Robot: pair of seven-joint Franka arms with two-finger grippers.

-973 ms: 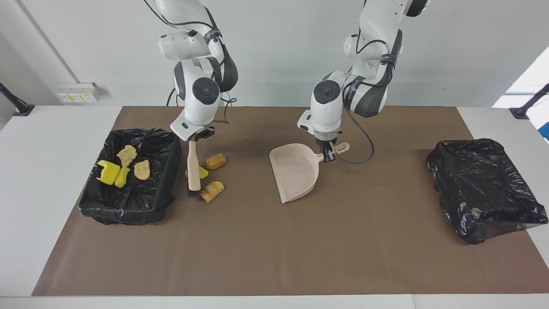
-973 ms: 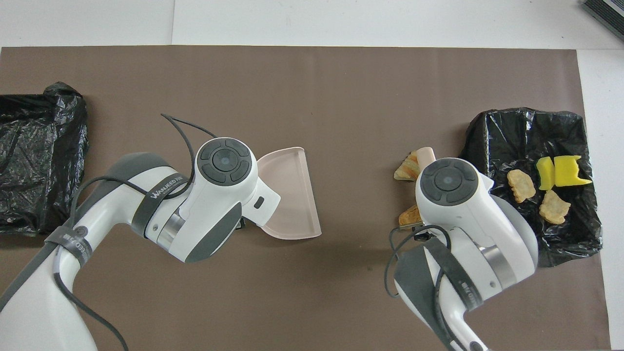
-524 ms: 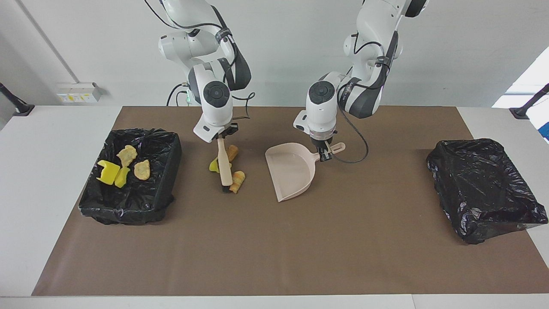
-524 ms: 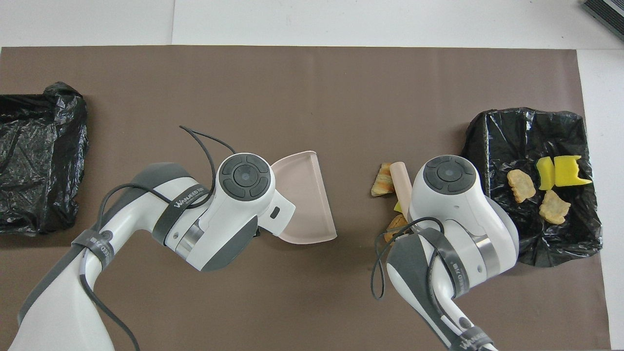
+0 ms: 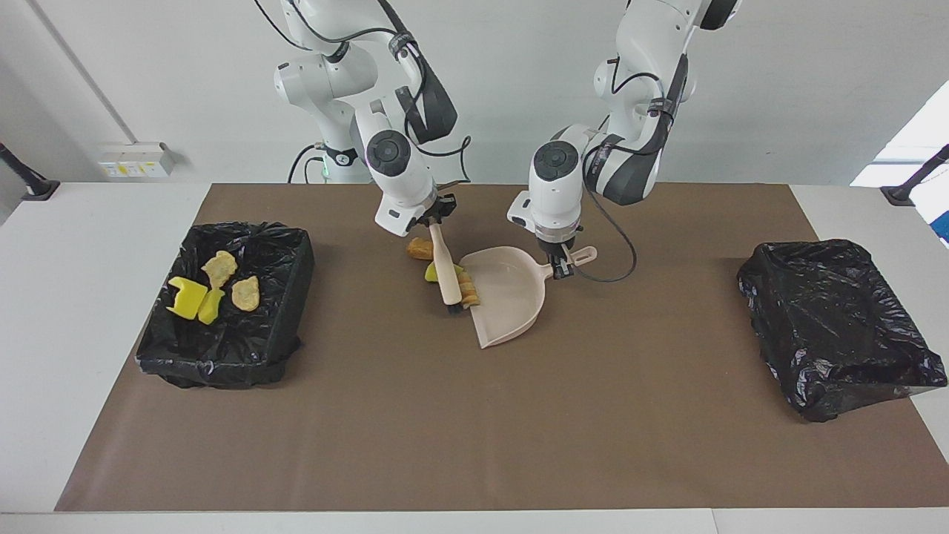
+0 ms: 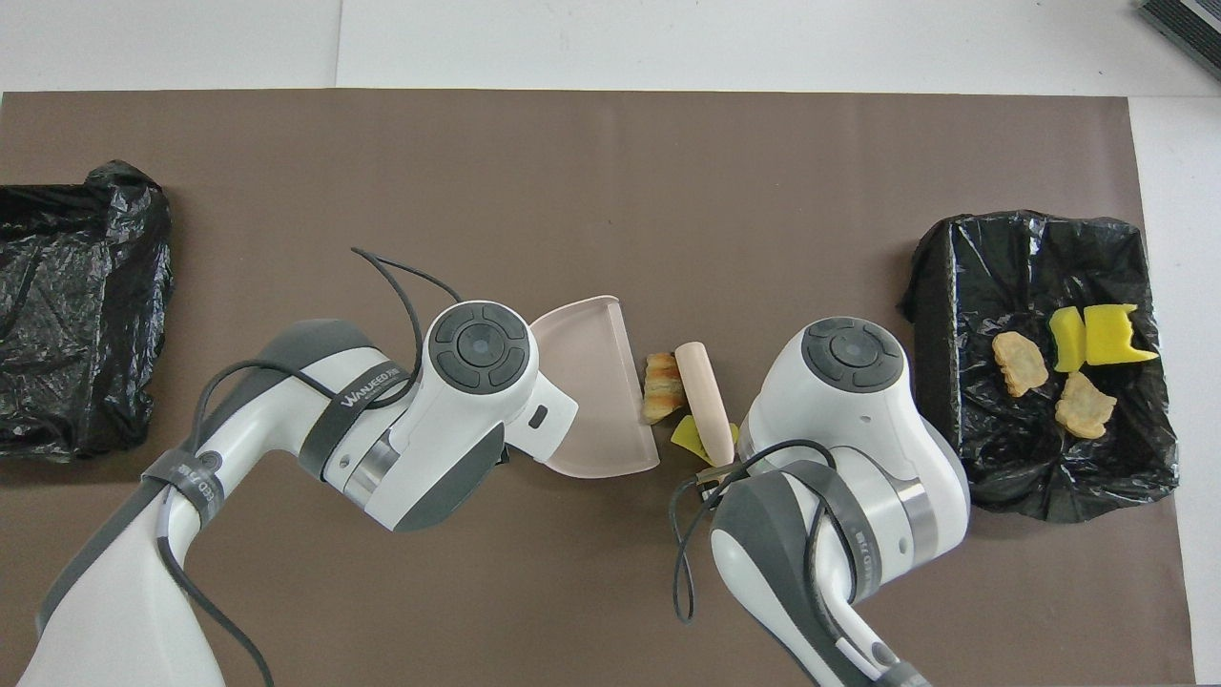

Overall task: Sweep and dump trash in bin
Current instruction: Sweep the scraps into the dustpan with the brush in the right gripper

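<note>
Bright, even, diffuse light fills both views, with no hard highlights; a strong white glow, blown out, enters at the facing view's edge toward the left arm's end; soft, faint shadows lie on the brown mat directly under the right gripper and the left gripper, close beneath each; the black bin liners show small crinkled glints of glare; focus is sharp across both views; straight table edges show little bending.

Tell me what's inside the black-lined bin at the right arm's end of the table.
The bin holds four trash pieces: two yellow chunks and two tan lumps. Anything under them or in the liner's folds is hidden.
</note>
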